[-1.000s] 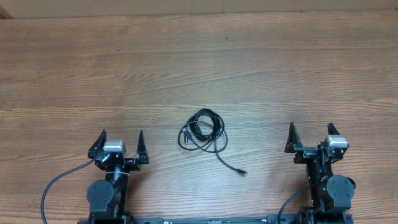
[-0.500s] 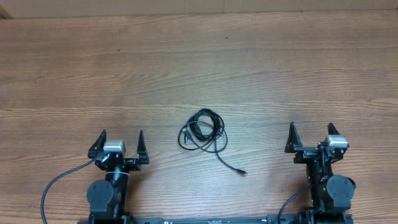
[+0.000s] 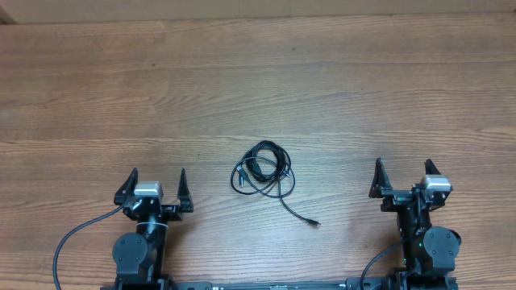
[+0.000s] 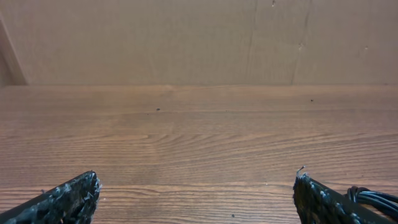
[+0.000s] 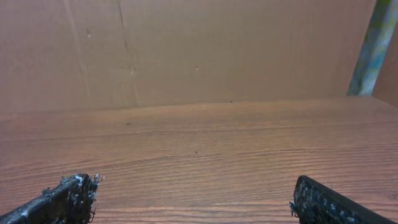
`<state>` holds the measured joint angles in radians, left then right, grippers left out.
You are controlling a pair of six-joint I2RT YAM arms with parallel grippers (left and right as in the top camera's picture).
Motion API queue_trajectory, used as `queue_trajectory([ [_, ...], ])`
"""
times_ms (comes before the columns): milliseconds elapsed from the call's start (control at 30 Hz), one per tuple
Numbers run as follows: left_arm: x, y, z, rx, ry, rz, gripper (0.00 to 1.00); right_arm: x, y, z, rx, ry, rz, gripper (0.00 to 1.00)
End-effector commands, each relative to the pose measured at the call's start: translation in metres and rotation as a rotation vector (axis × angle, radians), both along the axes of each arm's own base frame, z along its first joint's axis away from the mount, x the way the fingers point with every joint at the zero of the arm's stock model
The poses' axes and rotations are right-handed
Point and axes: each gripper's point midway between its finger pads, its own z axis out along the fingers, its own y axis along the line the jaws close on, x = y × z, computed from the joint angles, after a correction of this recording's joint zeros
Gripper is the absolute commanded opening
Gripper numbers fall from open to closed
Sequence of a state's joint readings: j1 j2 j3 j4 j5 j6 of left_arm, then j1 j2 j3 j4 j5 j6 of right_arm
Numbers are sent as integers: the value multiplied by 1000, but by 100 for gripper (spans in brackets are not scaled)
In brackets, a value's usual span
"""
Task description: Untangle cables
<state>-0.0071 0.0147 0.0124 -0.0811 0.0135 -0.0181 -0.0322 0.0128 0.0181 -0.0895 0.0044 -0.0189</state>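
The cables (image 3: 264,169) lie as one tangled bundle of thin black cords near the middle of the wooden table, with one loose end trailing down-right to a small plug (image 3: 315,222). A bit of black cable shows at the lower right edge of the left wrist view (image 4: 376,198). My left gripper (image 3: 157,179) is open and empty at the front left, well left of the bundle; its open fingertips show in the left wrist view (image 4: 196,186). My right gripper (image 3: 403,171) is open and empty at the front right; its tips show in the right wrist view (image 5: 193,193).
The wooden table (image 3: 258,80) ends at a brown cardboard wall at the back (image 4: 199,37). Thicker black cables run from the arm bases at the front left (image 3: 68,242) and front right (image 3: 375,264).
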Motion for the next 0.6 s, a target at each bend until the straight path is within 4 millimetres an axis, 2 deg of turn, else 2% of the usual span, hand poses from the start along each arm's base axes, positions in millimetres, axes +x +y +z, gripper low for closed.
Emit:
queue_trajectory([
  [0, 0, 1, 0, 22, -7, 7, 100, 0, 0, -1, -2, -6, -1, 100],
  [400, 0, 0, 0, 14, -7, 3, 100, 0, 0, -1, -2, -6, -1, 100],
  [567, -4, -23, 10, -11, -18, -132, 100, 0, 0, -1, -2, -6, -1, 100],
])
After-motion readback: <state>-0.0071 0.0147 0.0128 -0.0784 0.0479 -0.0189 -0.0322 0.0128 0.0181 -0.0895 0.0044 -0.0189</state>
